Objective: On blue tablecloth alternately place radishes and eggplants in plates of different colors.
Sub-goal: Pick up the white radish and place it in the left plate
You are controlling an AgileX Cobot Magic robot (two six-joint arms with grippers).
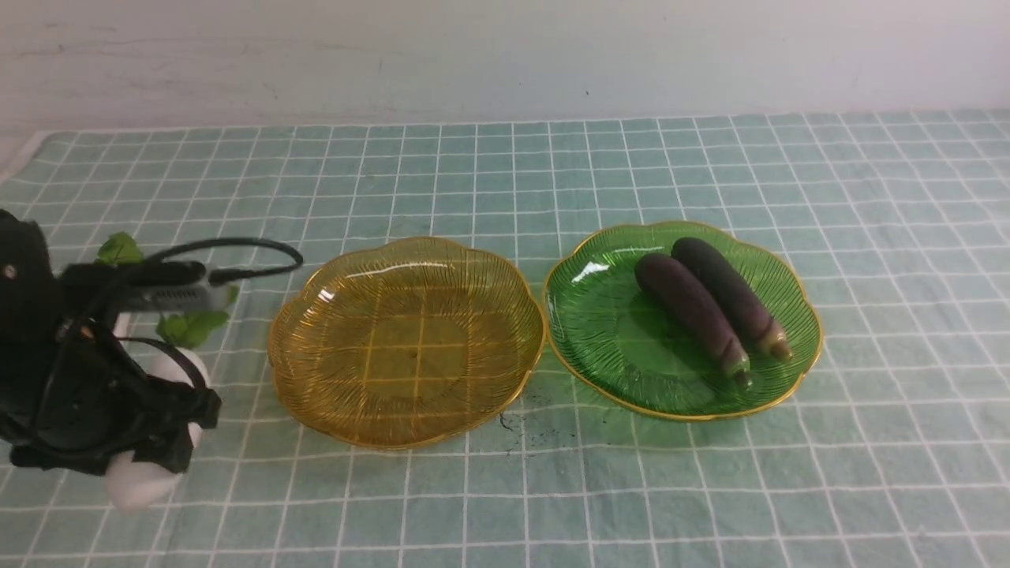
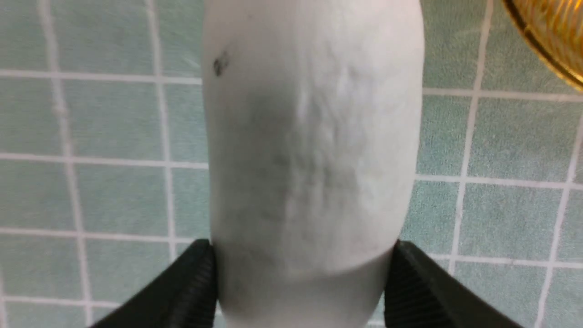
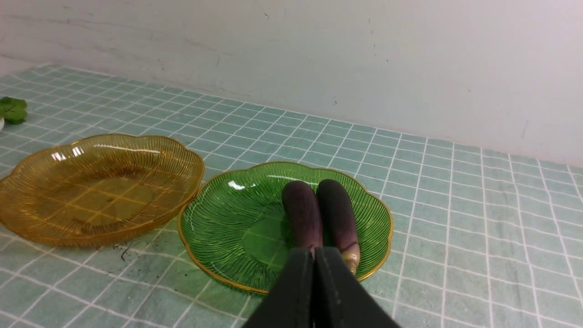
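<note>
On the blue tablecloth (image 1: 710, 489), two dark purple eggplants (image 1: 694, 304) (image 1: 730, 296) lie side by side in the green plate (image 1: 600, 331). The amber plate (image 1: 410, 410) holds nothing. My left gripper (image 1: 158, 442) is at the far left, shut on a white radish (image 1: 142, 483) whose leaves (image 1: 193, 327) point away. In the left wrist view both fingers (image 2: 191, 282) press its sides (image 2: 309, 150). A second radish shows only leaves (image 1: 118, 248) behind the arm. My right gripper (image 3: 314, 255) is shut and empty, raised well above the table and pointing toward the green plate.
A white wall runs along the far edge of the cloth. Dark smudges (image 1: 521, 426) mark the cloth between the two plates. The amber plate's rim (image 2: 555, 41) lies close to the held radish. The left arm's cable (image 1: 237, 244) loops toward the amber plate.
</note>
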